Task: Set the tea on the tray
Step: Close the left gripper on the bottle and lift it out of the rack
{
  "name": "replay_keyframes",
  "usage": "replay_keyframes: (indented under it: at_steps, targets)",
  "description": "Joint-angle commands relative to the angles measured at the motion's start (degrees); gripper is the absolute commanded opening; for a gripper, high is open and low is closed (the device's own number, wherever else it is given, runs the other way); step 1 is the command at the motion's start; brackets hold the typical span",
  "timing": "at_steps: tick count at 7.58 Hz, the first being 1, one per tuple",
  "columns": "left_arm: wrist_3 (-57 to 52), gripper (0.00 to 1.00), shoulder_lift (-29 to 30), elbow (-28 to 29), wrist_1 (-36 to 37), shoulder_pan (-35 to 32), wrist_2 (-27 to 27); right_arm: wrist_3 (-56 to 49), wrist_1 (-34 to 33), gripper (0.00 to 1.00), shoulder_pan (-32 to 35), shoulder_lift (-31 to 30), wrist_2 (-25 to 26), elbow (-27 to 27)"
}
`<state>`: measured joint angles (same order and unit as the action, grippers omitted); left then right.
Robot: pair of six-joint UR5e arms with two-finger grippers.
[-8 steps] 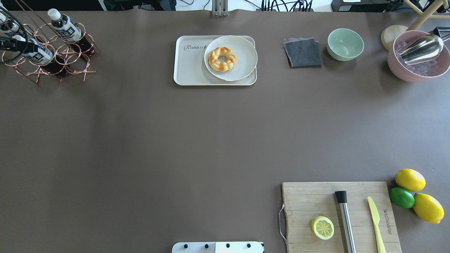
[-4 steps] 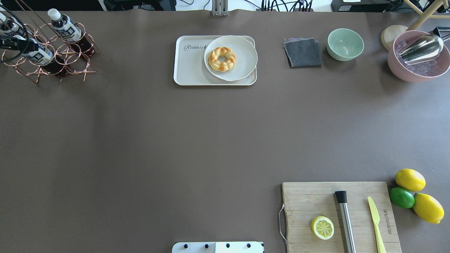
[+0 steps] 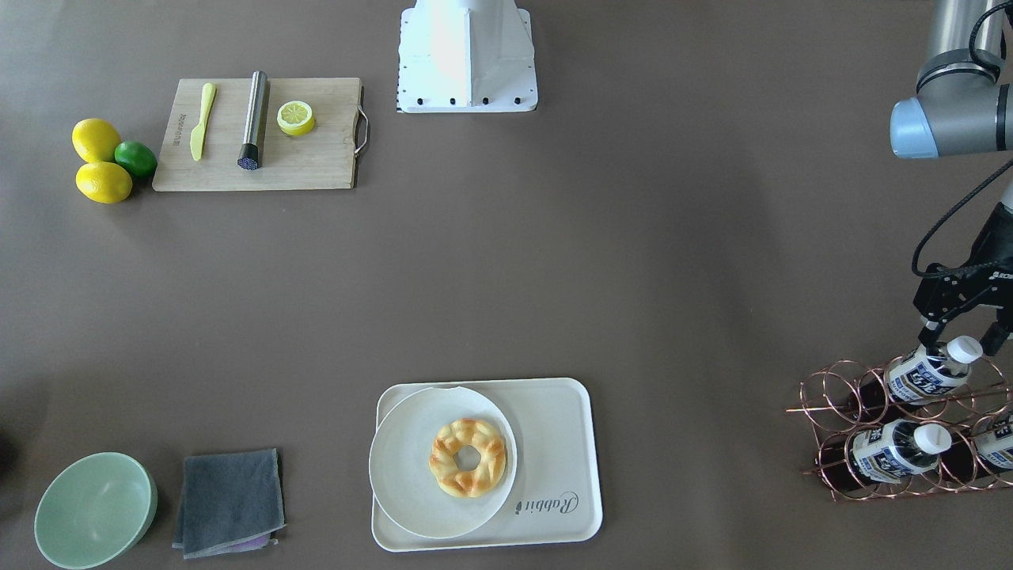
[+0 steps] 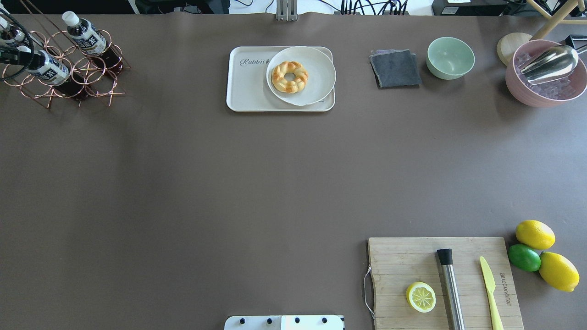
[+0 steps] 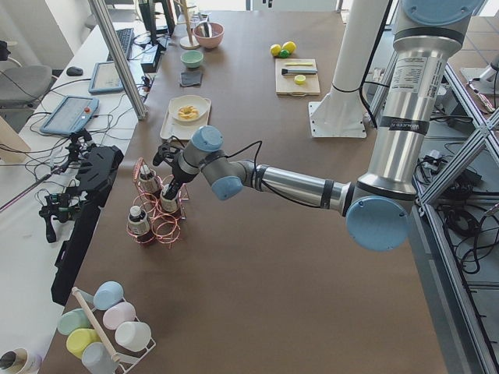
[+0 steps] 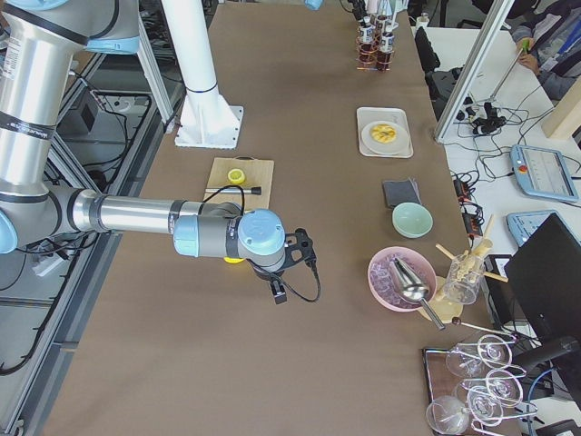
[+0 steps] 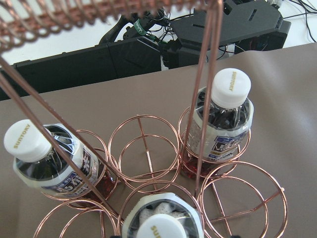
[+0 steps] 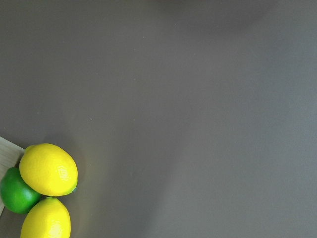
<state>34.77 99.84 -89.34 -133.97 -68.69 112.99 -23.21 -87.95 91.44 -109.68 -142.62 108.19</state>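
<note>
Three alike tea bottles stand tilted in a copper wire rack (image 3: pixel 839 412) at the table's far left corner. My left gripper (image 3: pixel 963 336) is at the white cap and neck of the nearest tea bottle (image 3: pixel 922 374), with a finger on each side, and is still closing on it. In the overhead view the gripper (image 4: pixel 18 53) covers that bottle's (image 4: pixel 48 69) top. The left wrist view shows this bottle (image 7: pixel 161 220) right below the camera. The cream tray (image 4: pixel 247 91) marked "Rabbit" lies at the far middle. My right gripper (image 6: pixel 277 292) hovers beside the cutting board; it is wide open.
A white plate (image 4: pixel 316 87) with a donut (image 4: pixel 289 77) fills the tray's right part. A grey cloth (image 4: pixel 395 68), a green bowl (image 4: pixel 450 57) and a pink bowl (image 4: pixel 541 91) stand to the right. The cutting board (image 4: pixel 412 261) and lemons (image 4: pixel 535 234) lie near right.
The left gripper has closed a little, while the bottle at its tips and the rack stayed put. Nothing else moved.
</note>
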Motion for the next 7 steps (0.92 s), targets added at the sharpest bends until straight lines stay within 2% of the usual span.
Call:
replay_keyframes:
  at_steps: [1, 2, 3, 5, 7]
  targets:
    - [0.0, 0.51, 0.0, 0.0, 0.0, -0.4, 0.1, 0.0, 0.1, 1.0, 0.0, 0.0, 0.0, 0.0]
    - [0.5, 0.2, 0.0, -0.1, 0.0, -0.4, 0.1, 0.0, 0.1, 1.0, 0.0, 0.0, 0.0, 0.0]
    - [0.5, 0.0, 0.0, -0.2, 0.1, -0.4, 0.1, 0.0, 0.1, 1.0, 0.0, 0.0, 0.1, 0.0]
    - [0.6, 0.0, 0.4, -0.3, 0.7, -0.8, 0.8, -0.3, 0.1, 1.0, 0.0, -0.4, 0.1, 0.0]
    - [0.6, 0.0, 4.5, -0.8, 5.9, -7.0, 9.4, -0.3, 0.1, 1.0, 0.0, -0.5, 0.1, 0.0]
